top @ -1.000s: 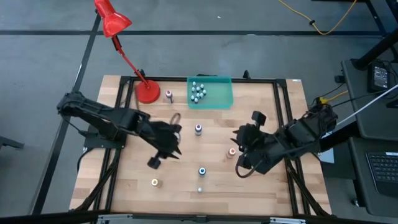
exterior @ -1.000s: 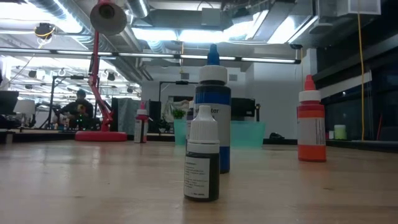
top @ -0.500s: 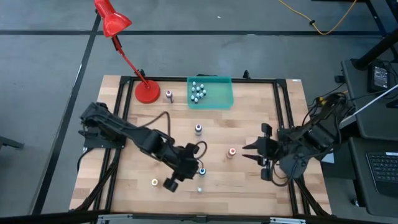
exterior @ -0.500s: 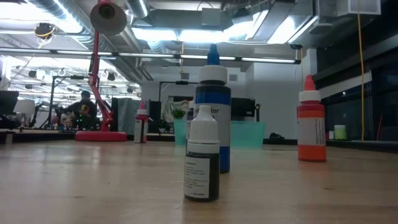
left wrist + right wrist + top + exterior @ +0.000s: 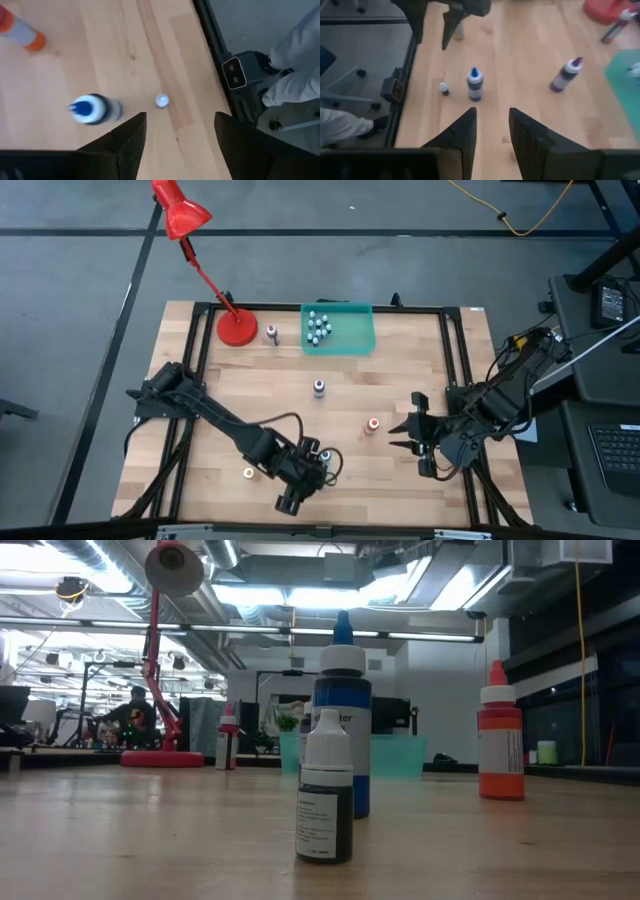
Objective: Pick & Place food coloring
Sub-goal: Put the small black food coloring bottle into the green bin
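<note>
On the pale wooden tabletop [image 5: 220, 410], the left end effector [image 5: 318, 463] hangs near the front edge, to one side of the blue-capped food coloring bottle [image 5: 325, 454] and just beside the tiny whitish bottle [image 5: 321, 484]. In the left wrist view its two dark fingers [image 5: 127, 140] stand spread wide with bare wood between them, holding nothing; the blue-capped bottle [image 5: 93, 109] and the tiny whitish bottle [image 5: 161, 100] both stand upright just ahead of the fingertips, apart from them. The right end effector [image 5: 400, 435] waits over the right half of the tabletop, pointing toward the middle, near the red-orange bottle [image 5: 373, 423] but not touching it; the right wrist view shows its fingers [image 5: 462, 131] parted by a narrow gap, empty. The remaining food coloring is scattered: a purple bottle [image 5: 319, 387] near the middle, a pink bottle [image 5: 271, 333] beside the round base of the red desk lamp [image 5: 237, 328], a yellow bottle [image 5: 248, 473] near the front left, and a cluster of small whitish bottles [image 5: 318, 326] lying inside the translucent teal rectangular tray [image 5: 357, 330] at the back edge. In the low view the small whitish bottle with dark contents [image 5: 325, 787] stands in front of the taller blue bottle [image 5: 343, 705], with the red-orange bottle [image 5: 500, 735] well apart to one side.
</note>
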You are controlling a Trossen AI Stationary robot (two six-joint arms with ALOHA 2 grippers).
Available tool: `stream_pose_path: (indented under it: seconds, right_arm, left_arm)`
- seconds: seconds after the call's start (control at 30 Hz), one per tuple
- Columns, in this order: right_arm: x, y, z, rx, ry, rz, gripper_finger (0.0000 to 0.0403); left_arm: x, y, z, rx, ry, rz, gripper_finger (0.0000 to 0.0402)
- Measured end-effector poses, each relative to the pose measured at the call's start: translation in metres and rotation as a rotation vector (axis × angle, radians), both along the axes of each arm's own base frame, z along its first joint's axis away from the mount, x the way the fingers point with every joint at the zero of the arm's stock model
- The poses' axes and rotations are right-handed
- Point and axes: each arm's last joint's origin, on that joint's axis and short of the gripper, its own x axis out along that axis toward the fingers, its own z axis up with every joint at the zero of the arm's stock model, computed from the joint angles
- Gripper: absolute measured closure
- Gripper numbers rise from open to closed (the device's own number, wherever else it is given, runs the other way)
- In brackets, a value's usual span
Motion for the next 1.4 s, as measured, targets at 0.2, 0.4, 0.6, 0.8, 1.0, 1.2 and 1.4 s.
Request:
stream_pose_path:
  seconds: [0.2, 0.4, 0.6, 0.8, 1.0, 1.2, 1.4]
  right_arm:
    - [0.004, 0.005, -0.006, 0.031, -0.029, 0.032, 0.0287]
    - [0.005, 0.006, -0.003, 0.045, -0.05, 0.055, 0.0287]
    - [0.005, 0.007, -0.004, 0.057, -0.039, 0.072, 0.0287]
    - [0.005, 0.007, -0.004, 0.055, -0.039, 0.073, 0.0287]
    - [0.005, 0.007, -0.004, 0.055, -0.039, 0.073, 0.0287]
    - [0.005, 0.007, -0.003, 0.056, -0.041, 0.074, 0.0287]
    - [0.005, 0.007, -0.004, 0.053, -0.041, 0.076, 0.0287]
  left_arm:
    - [0.008, -0.017, -0.023, 0.009, -0.004, -0.004, 0.0169]
    - [0.017, -0.022, -0.043, 0.021, 0.008, -0.004, 0.0169]
    - [0.024, -0.022, -0.056, 0.036, 0.014, -0.008, 0.0169]
    - [0.027, -0.018, -0.064, 0.092, 0.012, 0.008, 0.0169]
    - [0.034, -0.016, -0.08, 0.099, 0.035, 0.004, 0.0172]
    - [0.038, -0.016, -0.093, 0.11, 0.055, -0.001, 0.0173]
    - [0.04, -0.017, -0.103, 0.121, 0.074, -0.001, 0.0174]
